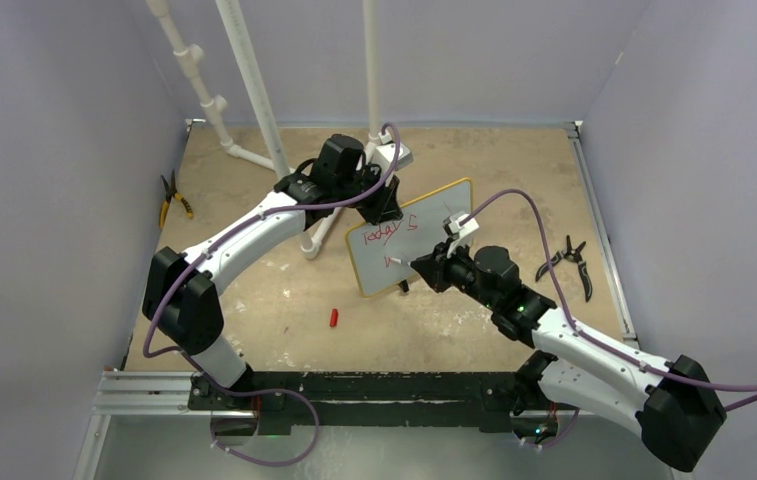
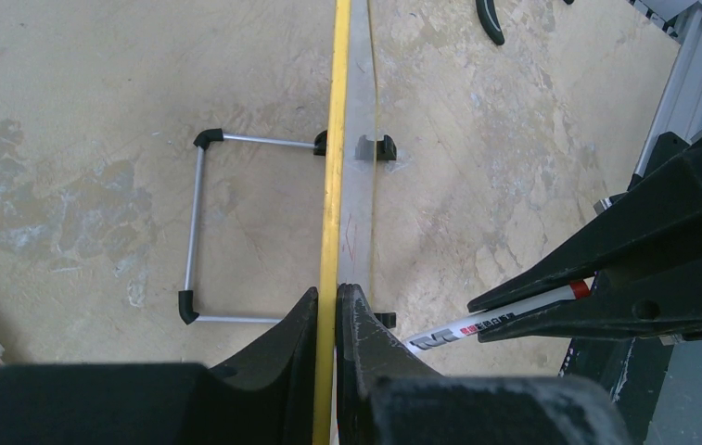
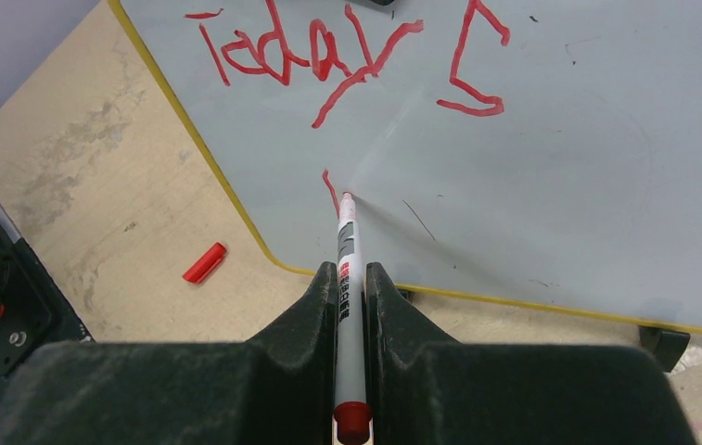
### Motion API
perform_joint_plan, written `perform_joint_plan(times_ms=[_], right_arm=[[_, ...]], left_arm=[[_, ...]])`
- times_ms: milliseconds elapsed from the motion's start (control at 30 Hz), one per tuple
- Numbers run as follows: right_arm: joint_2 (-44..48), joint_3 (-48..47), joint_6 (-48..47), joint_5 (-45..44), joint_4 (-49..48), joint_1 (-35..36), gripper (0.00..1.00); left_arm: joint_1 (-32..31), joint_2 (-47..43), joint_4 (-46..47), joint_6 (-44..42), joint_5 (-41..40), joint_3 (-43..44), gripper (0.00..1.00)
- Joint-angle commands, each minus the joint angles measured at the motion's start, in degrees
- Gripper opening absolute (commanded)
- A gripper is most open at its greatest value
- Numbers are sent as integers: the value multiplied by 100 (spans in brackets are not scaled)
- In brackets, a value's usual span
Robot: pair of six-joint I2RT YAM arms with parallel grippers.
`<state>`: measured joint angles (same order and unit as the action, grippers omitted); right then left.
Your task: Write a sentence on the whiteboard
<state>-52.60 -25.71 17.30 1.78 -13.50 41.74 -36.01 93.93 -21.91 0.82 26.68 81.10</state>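
The right end effector is clamped on a slim white marker pen, its tip touching the small yellow-framed white whiteboard at 6 o'clock of the red handwritten sentence. The left end effector pinches the board's top edge. The board stands mid-worktop, with a small red plastic cap at its 7 o'clock.

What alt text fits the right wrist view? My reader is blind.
The right gripper holds a marker, tip on the whiteboard below red writing, roughly "Today S". A red cap lies on the table.
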Motion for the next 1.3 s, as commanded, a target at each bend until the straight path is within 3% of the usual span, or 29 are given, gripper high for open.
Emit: perform_joint_plan(times_ms=[0, 500, 1267], right_arm=[[-20, -224, 105, -434, -87, -16, 0], [-207, -208, 320, -644, 244, -16, 0], [203, -227, 389, -647, -452, -16, 0]], left_arm=[[44, -110, 108, -56, -32, -12, 0], [44, -112, 110, -56, -15, -4, 0], [46, -72, 111, -56, 20, 2, 0]])
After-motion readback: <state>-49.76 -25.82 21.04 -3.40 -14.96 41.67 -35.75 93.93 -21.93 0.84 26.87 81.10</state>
